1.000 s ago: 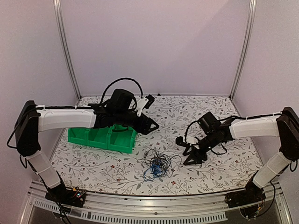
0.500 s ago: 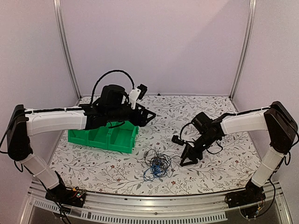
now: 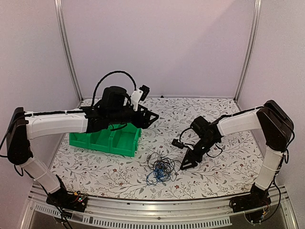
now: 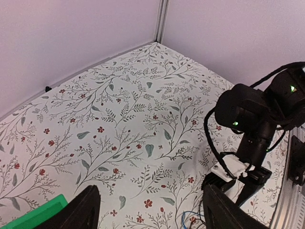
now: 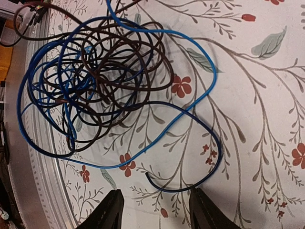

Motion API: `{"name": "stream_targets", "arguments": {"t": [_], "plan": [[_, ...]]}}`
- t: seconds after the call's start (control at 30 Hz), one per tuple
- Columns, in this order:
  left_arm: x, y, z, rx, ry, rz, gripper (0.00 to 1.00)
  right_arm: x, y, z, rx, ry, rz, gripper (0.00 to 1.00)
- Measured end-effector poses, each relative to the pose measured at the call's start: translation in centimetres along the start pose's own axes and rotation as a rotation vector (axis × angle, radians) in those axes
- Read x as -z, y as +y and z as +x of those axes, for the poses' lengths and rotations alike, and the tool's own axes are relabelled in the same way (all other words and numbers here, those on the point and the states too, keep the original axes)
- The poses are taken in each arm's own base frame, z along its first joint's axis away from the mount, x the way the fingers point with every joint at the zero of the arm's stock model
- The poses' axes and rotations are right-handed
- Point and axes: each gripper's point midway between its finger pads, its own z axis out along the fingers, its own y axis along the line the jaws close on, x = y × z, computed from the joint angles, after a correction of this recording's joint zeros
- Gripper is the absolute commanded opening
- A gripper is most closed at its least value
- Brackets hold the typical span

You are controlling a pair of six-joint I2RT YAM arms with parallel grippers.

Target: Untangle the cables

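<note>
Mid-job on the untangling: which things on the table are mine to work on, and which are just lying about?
For the job:
- the cables, a blue and dark snarl on the table, near its front edge

Just lying about:
- the green bin, on the left, apart from the snarl

The cables [image 5: 95, 71] are bright blue, dark navy and brownish black. The counter [image 3: 238, 167] is white, printed with grey-green leafy sprigs and small red flowers. The bin [image 3: 105, 141] is green. The left arm [image 3: 57, 123] and right arm [image 3: 238, 125] are white with black joints.
</note>
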Motion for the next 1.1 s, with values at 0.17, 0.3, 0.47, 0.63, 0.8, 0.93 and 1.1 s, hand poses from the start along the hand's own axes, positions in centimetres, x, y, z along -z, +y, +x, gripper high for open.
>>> {"name": "stream_targets", "arguments": {"t": [0.17, 0.3, 0.47, 0.63, 0.8, 0.93, 1.1], "plan": [[0.0, 0.1, 0.0, 0.0, 0.0, -0.003, 0.75, 0.5, -1.0, 0.0, -0.035, -0.001, 0.051, 0.48], [0.0, 0.1, 0.1, 0.0, 0.0, -0.007, 0.75, 2.3, -2.5, -0.4, -0.059, -0.026, 0.133, 0.54], [0.0, 0.1, 0.1, 0.0, 0.0, -0.007, 0.75, 3.9, -2.9, -1.2, -0.062, -0.068, 0.177, 0.55], [0.0, 0.1, 0.1, -0.001, 0.0, -0.007, 0.75, 2.7, -2.3, -1.1, -0.082, -0.058, 0.099, 0.48], [0.0, 0.1, 0.0, -0.001, 0.0, -0.008, 0.75, 1.0, -2.3, -1.0, -0.109, -0.027, 0.031, 0.32], [0.0, 0.1, 0.1, -0.001, 0.0, -0.007, 0.75, 0.4, -1.9, -0.9, -0.112, -0.015, -0.008, 0.03], [0.0, -0.5, 0.0, -0.01, -0.005, 0.028, 0.77, 0.5, -1.6, -1.7, -0.113, -0.018, -0.03, 0.0]]}}
